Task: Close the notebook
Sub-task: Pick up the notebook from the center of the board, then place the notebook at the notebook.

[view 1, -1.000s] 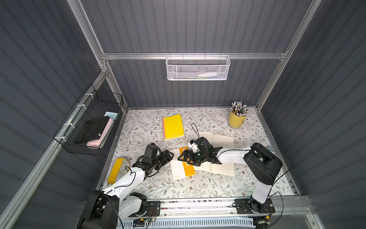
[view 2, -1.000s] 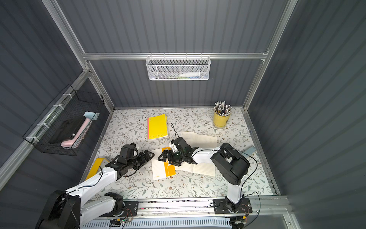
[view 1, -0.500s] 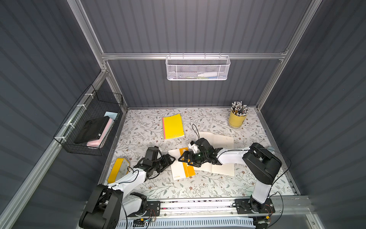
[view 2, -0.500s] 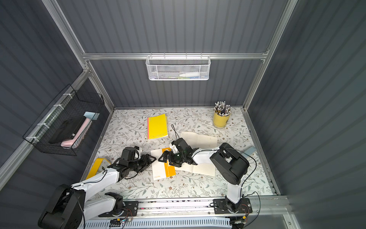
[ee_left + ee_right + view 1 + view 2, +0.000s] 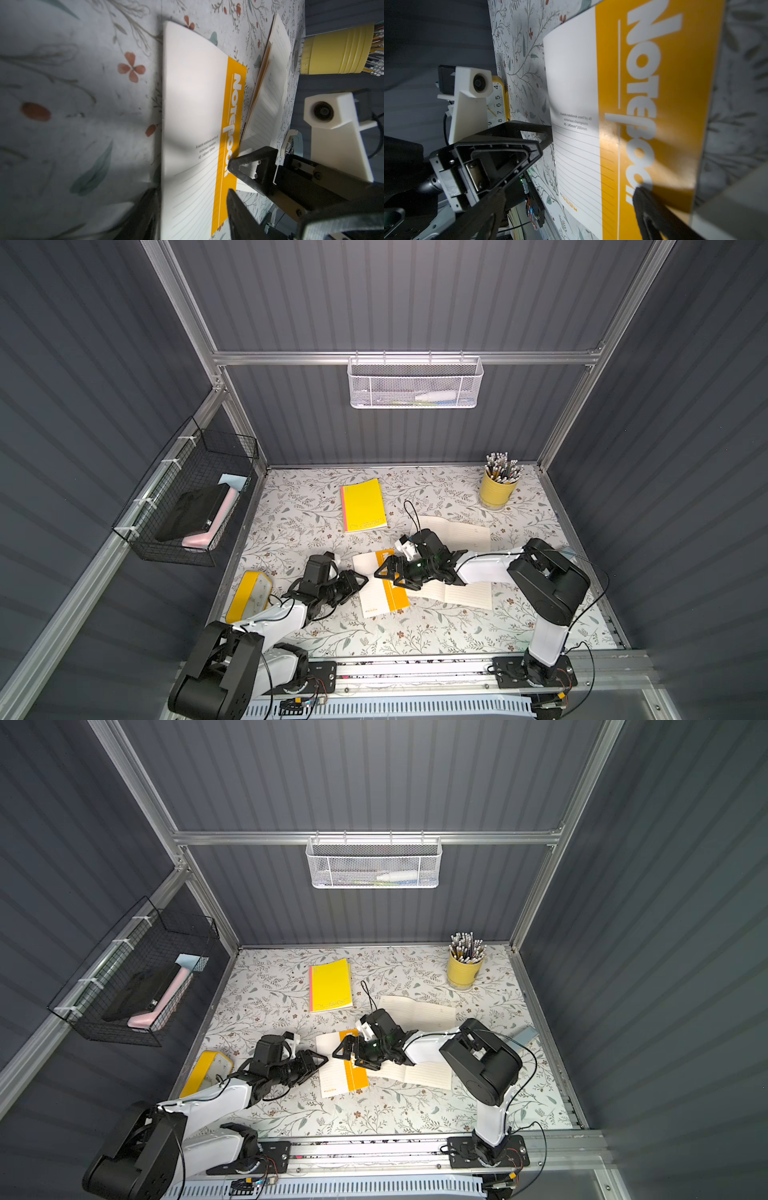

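Left tool (image 5: 358,580) is low at the left edge of the notebook (image 5: 376,602). Its jaws are part spread, nothing pinched. The notebook lies mid-table (image 5: 316,510) with the orange-band cover up and another notebook open to its right. Right tool (image 5: 386,577) is spread wide, one finger (image 5: 264,158) on the orange band. Risks I see: left nips only the thin cover and creases it, or shoves the book. Right pinning it invites a tear. The tools are near enough to clash.

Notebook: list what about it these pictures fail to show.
- In both top views the right hand and its arm cover part of the notebook and part of the other notebook's open pages.
- Right wrist view: the cover runs off the frame.
- Left wrist view: the left hand's finger is blurred; contact unclear.
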Motion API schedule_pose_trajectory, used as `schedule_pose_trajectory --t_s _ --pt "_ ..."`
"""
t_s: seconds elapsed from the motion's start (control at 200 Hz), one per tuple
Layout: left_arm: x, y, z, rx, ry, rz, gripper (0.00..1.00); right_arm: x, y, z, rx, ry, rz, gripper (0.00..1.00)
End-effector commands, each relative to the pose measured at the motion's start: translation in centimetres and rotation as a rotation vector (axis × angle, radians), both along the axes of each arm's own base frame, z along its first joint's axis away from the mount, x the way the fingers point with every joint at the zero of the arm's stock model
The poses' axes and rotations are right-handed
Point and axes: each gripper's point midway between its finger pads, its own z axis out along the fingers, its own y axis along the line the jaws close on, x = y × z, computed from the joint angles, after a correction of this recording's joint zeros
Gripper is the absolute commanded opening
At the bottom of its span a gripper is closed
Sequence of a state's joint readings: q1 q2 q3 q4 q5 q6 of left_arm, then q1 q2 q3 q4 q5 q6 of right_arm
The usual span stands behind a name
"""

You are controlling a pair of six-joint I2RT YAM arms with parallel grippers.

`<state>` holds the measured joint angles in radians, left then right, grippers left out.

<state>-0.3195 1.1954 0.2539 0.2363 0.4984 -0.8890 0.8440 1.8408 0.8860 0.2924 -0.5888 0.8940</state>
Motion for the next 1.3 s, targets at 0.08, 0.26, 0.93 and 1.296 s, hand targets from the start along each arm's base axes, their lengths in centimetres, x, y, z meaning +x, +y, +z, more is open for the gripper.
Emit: schedule_pose_trajectory --t_s 0.08,0.26,0.93,1.296 --pt "-0.9 -0.1 -0.9 -0.015 -0.027 -0.040 0.39 -0.5 -0.3 -1.5 -0.019 0.034 0.008 0.99" --pt "-1.3 -0.6 -1.4 -0.047 -0.066 -0.079 0.23 -0.6 -0.3 -1.6 -0.019 0.040 0.015 0.99" --pt "1.9 -1.7 3.5 0.001 -0.184 -0.159 0.00 1.6 1.3 5.1 0.058 -0.123 0.053 0.99" --pt "7.0 -2.8 11.1 0.044 -0.240 -0.230 0.00 5.8 -2.2 11.0 0.101 -0.236 -0.032 0.99"
